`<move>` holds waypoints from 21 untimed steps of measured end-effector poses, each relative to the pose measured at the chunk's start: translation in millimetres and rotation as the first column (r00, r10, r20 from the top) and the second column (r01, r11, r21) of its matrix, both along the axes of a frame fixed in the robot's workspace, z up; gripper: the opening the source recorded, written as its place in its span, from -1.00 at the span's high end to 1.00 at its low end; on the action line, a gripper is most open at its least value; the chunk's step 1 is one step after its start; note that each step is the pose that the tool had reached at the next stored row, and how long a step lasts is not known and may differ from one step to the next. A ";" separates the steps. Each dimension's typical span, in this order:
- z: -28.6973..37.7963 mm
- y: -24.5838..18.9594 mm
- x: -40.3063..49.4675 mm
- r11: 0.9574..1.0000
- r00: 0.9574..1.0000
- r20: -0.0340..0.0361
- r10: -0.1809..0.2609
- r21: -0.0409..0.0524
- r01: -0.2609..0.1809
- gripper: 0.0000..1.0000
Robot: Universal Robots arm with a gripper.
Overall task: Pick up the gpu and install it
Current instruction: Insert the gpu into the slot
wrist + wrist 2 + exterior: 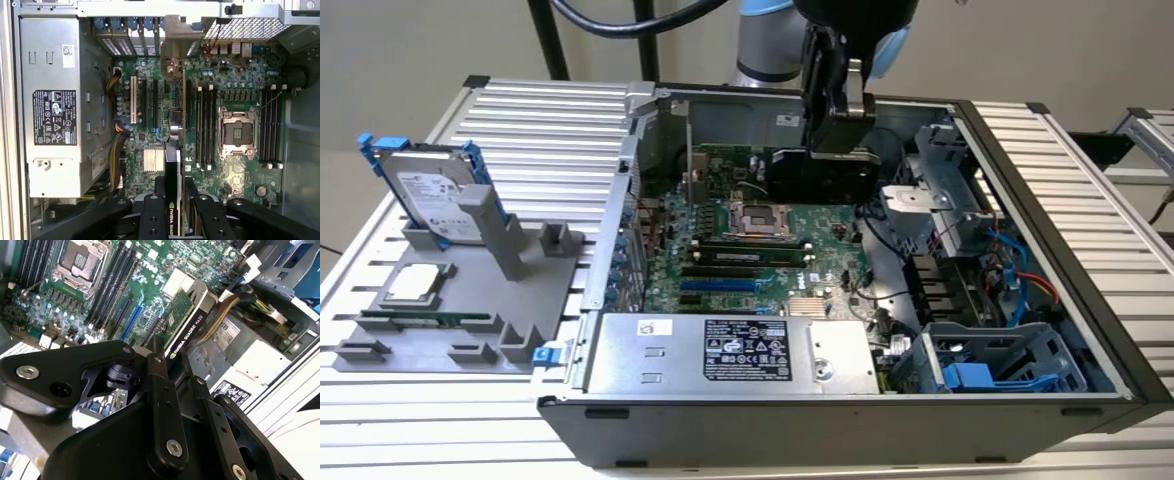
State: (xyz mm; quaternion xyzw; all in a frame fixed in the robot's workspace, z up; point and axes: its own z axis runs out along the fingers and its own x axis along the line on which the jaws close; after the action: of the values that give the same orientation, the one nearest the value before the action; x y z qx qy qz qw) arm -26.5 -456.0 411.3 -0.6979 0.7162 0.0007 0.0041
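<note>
In the exterior view the arm (pixel 767 40) runs off the top edge. The tool (pixel 838 145) covers the upper edge of the gpu (pixel 817 178), and the card's lower edge shows dark against the green motherboard behind it, so I cannot tell whether it touches the motherboard (pixel 720 250). In both wrist views the tool's fingers (pixel 154 219) hide the card's near end, and in the first wrist view the frame edge cuts it off.

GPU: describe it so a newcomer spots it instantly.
Inside the open computer case, above the green motherboard, hangs the gripper. The gpu is the flat card clamped edge-on in it. Black cooler one face, green board the other; the silver hard drive stands outside the case.
</note>
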 end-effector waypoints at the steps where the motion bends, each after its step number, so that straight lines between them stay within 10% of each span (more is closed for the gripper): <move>1: -0.3 0.5 -0.1 1.000 1.000 0.000 0.000 0.000 0.000 1.00; 21: -2.6 3.0 -1.8 1.000 1.000 0.000 0.000 0.000 0.000 1.00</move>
State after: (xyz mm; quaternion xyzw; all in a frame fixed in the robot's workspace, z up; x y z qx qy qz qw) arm -28.3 -453.0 408.7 -0.6979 0.7162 0.0007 0.0041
